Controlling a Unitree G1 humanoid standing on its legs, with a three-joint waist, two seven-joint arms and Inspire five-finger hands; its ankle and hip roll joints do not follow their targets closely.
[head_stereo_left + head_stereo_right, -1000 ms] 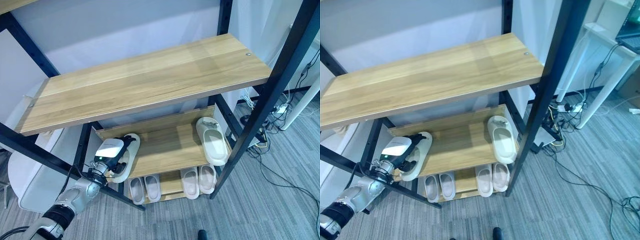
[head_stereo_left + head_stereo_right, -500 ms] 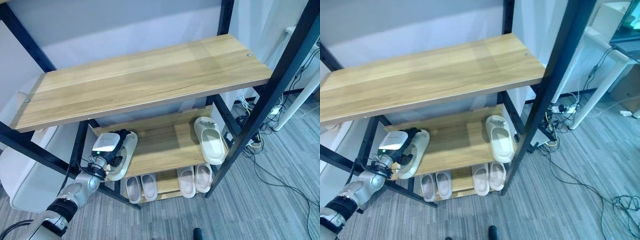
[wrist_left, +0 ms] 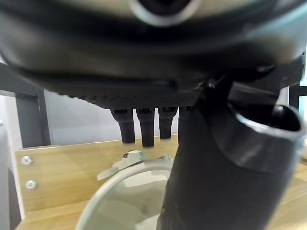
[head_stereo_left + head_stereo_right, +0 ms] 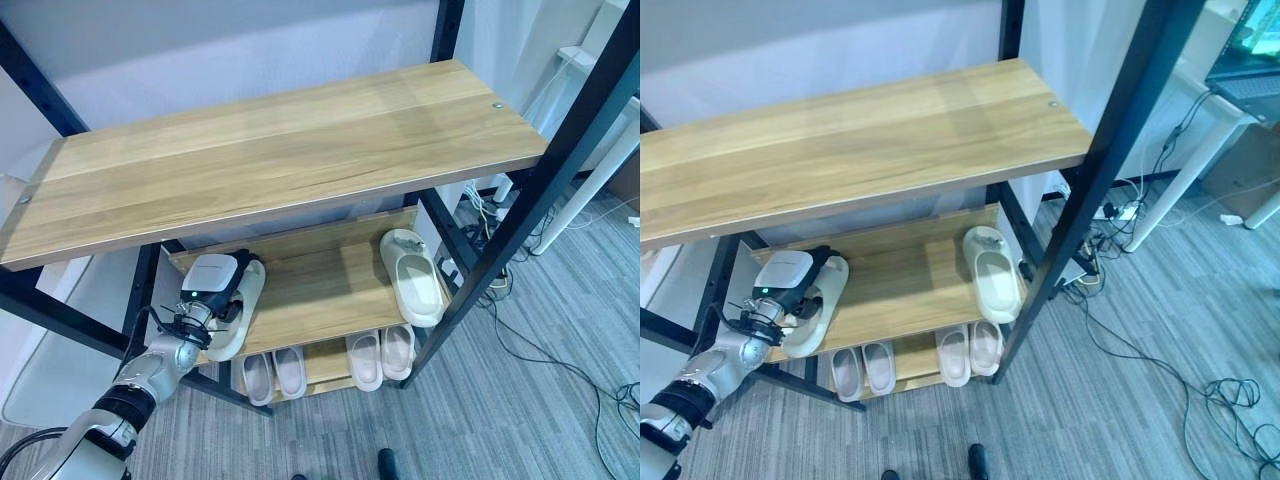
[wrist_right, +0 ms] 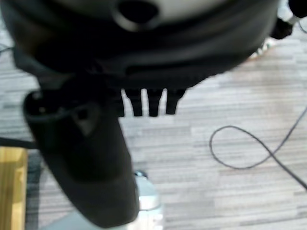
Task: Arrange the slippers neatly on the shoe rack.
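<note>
We see a shoe rack (image 4: 520,215) with a black frame and wooden shelves. On its middle shelf (image 4: 320,290) our left hand (image 4: 212,290) rests on a pale slipper (image 4: 240,320) at the shelf's left end, near the front edge. In the left wrist view the fingers (image 3: 144,129) hang just above the slipper's rim with the thumb (image 3: 216,182) to one side, so the hand does not yet pinch the slipper between them. A second pale slipper (image 4: 410,280) lies at the right end of the same shelf, well apart from the first. On the bottom shelf two pairs of slippers (image 4: 330,365) sit side by side. Our right hand (image 5: 91,158) hangs over the carpeted floor (image 5: 230,134), its fingers straight and holding nothing.
</note>
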